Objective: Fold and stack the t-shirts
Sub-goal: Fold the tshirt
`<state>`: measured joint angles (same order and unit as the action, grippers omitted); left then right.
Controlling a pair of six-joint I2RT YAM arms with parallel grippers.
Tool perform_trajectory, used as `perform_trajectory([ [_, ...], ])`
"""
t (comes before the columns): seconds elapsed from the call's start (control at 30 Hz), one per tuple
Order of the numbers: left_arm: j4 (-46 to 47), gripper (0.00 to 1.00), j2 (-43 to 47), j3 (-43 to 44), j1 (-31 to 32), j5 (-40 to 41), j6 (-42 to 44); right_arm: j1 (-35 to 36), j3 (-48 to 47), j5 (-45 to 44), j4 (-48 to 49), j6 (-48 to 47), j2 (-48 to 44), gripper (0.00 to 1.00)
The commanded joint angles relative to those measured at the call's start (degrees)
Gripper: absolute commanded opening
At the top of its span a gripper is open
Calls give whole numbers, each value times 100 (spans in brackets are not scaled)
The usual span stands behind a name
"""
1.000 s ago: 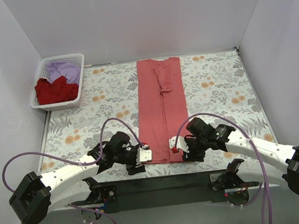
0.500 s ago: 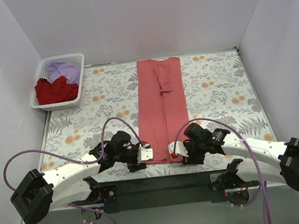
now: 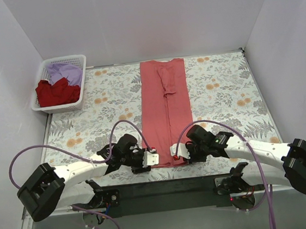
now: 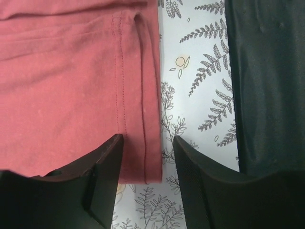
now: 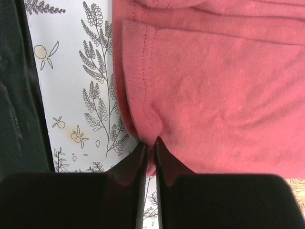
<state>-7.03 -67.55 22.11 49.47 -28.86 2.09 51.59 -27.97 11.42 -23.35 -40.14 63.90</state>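
Observation:
The coral-red t-shirt (image 3: 165, 102) lies folded into a long narrow strip down the middle of the table. My left gripper (image 3: 151, 158) is open at its near left corner, and in the left wrist view the jaws (image 4: 147, 143) straddle the hem corner (image 4: 143, 157) without pinching it. My right gripper (image 3: 175, 152) is at the near right corner. In the right wrist view it (image 5: 149, 145) is shut on a pinch of the coral shirt's hem (image 5: 214, 86). The darker red t-shirt (image 3: 56, 93) and the lavender t-shirt (image 3: 66, 71) lie crumpled in the basket.
The white lattice basket (image 3: 59, 109) stands at the far left corner. The grey-and-orange floral cloth (image 3: 222, 96) covers the table. A black strip runs along the near table edge (image 4: 267, 86), close to both grippers. White walls enclose three sides.
Both grippers have come down a little onto the coral shirt's near hem corners. The shirt itself has not moved.

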Motion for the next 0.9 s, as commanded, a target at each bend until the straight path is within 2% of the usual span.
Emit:
perform_trajectory([
  [0.0, 140, 44, -179, -145, 36, 302, 380, 35, 239, -272, -169, -108, 281, 13],
  [0.07, 166, 38, -285, -172, 36, 381, 468, 35, 230, -272, -169, -108, 272, 7],
  [0.13, 167, 25, -408, -172, 36, 408, 468, 35, 221, -272, -178, -117, 246, 1],
  [0.2, 149, 16, -435, -137, 45, 425, 450, 35, 213, -272, -187, -117, 193, 1],
  [0.23, 149, 7, -408, -93, 45, 425, 424, 35, 204, -281, -196, -117, 176, 1],
  [0.33, -8, 0, -190, 100, 45, 189, 380, 35, 81, -184, -319, -126, 18, 1],
  [0.47, -816, 0, 189, 487, 45, -409, 354, 114, -165, -61, -643, -21, -333, 1],
  [0.6, -1125, 0, 234, 1005, -25, -409, 213, 97, -455, -254, -706, -151, -598, 1],
  [0.67, -1152, 0, 137, 1312, -288, -567, 187, 18, -691, -237, -706, -240, -589, 1],
  [0.87, -862, 0, -337, 1884, -1123, -910, 670, -860, -1237, 62, -601, -986, -89, 1],
])
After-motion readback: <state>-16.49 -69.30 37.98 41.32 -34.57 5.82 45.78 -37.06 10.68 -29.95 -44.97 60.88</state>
